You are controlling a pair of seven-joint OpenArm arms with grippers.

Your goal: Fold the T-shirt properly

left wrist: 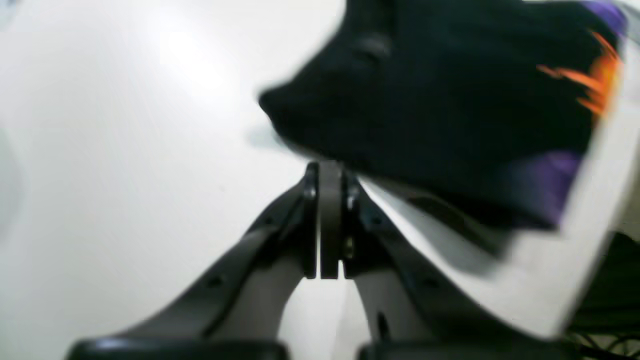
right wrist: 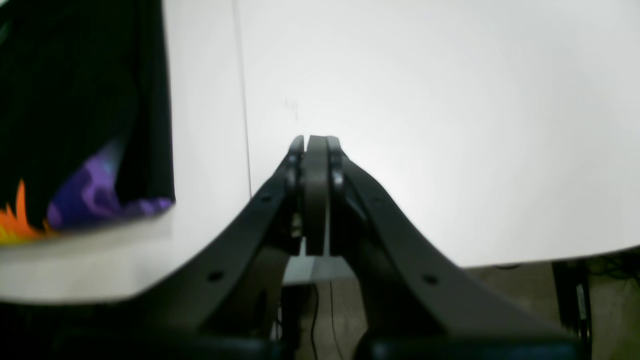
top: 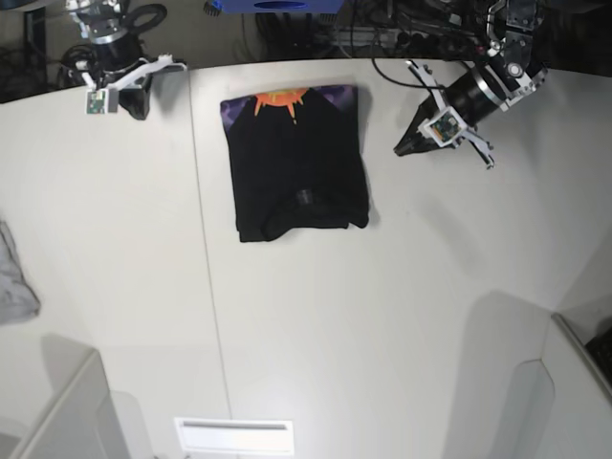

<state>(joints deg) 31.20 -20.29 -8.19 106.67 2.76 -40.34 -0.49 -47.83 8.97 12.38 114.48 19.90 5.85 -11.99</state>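
Now, left gripper (left wrist: 330, 167): jaws pressed flat together, nothing between them, poised over bare table (left wrist: 125, 150) just off the shirt's edge. Right gripper (right wrist: 316, 142): same story, jaws closed tight on nothing, pointing over white tabletop near the rim, well apart from the cloth.

Outward to the T-shirt (top: 298, 172): lying flat on the table a little above centre in the base view, drawn into a compact, roughly rectangular packet, sleeves tucked out of sight. Orange-and-purple print peeking out along the 12 o'clock edge. Slight bulge and uneven hem at the 6 o'clock end, with the 5 o'clock corner a touch rounded. From the packet, left gripper at about 3 o'clock, just beside; right gripper up at 10 o'clock, parked by the table's far rim.

Small light-grey cloth (top: 14, 282) far off at the shirt's 8 o'clock, against the view's edge, untouched.

Judging by the lay: folding looks essentially done, both arms clear of the shirt. Left, at most, a tidy of that lumpy 6 o'clock edge.
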